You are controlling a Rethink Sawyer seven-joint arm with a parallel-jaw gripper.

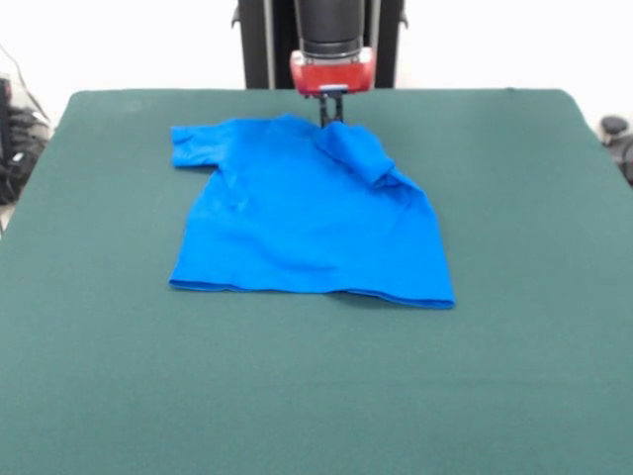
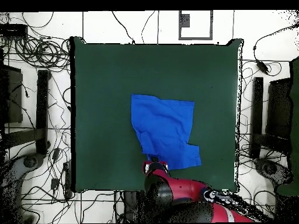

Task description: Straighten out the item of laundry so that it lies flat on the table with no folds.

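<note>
The blue T-shirt [image 1: 302,213] lies toward the robot's side of the green table [image 1: 514,346], roughly centred across it and well clear of every edge. It looks thin and limp, light enough to lift by a single pinch, and bound to drape and drag instead of keeping any shape. The felt-like top would probably grip it a little, so a pull along the surface should stretch it flat and not just slide the whole thing.

The gripper [image 1: 331,107] hangs right at the collar end of the shirt, beside a bunched fold. Its dark tips look drawn close together at the cloth, but from either view I cannot tell whether they are pinching fabric or just hovering over it.

In the front view the shirt's long axis runs from the collar at the far side to the hem [image 1: 316,290] nearest the camera, skewed slightly so the hem drifts right. One sleeve [image 1: 193,143] lies spread flat to the left. The other is folded over onto the body in a lump [image 1: 361,153] near the right shoulder. That folded sleeve's hemmed edge seems the best place to grip, drawing it outward away from the body
</note>
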